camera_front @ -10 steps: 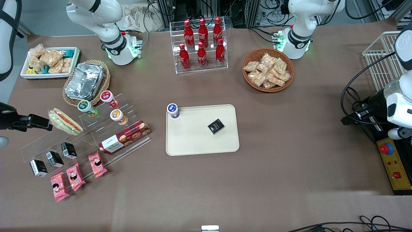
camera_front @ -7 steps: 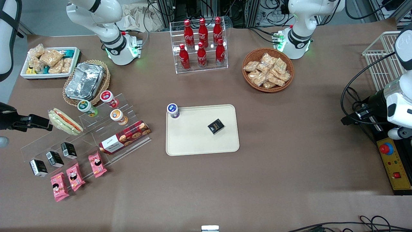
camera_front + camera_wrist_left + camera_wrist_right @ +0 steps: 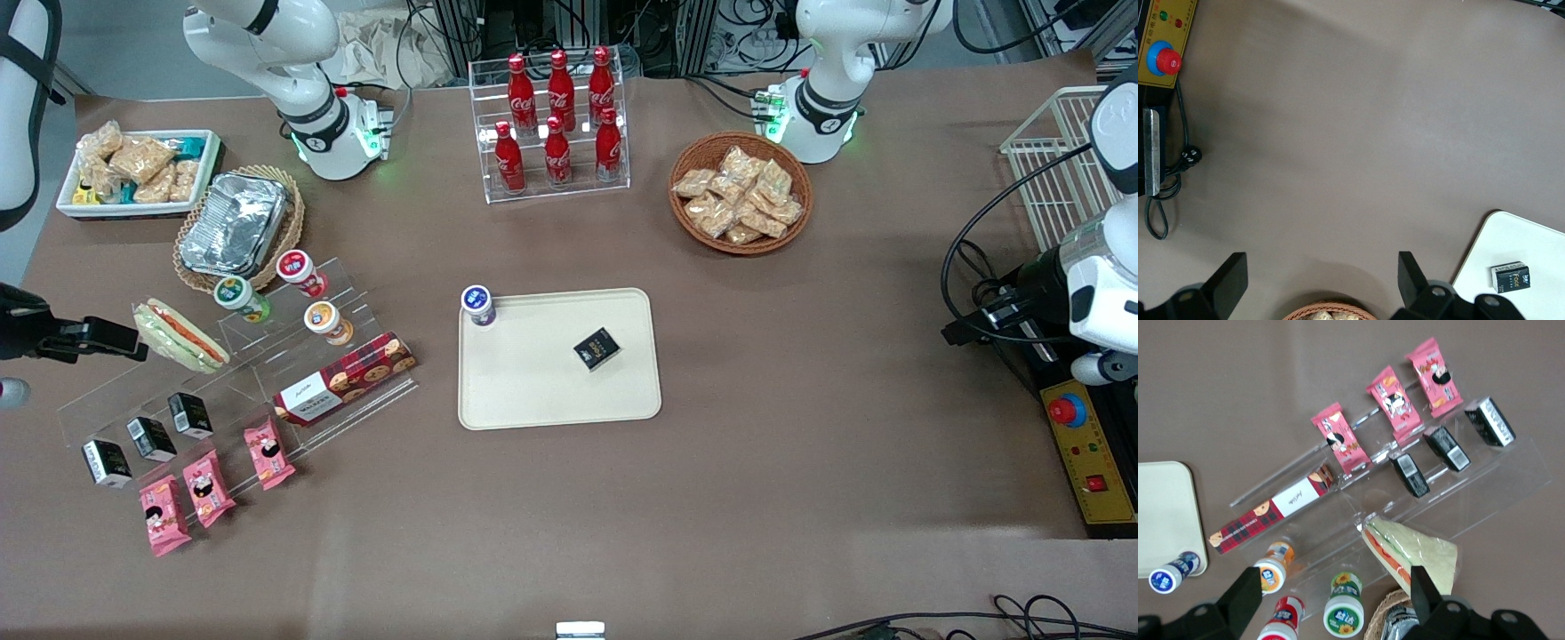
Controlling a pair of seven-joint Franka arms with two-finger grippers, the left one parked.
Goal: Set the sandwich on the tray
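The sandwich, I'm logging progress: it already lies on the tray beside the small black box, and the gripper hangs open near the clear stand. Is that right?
Not quite. The front view shows the sandwich on the clear stand, not on the tray, which holds the small black box. The gripper does hang open near that stand.
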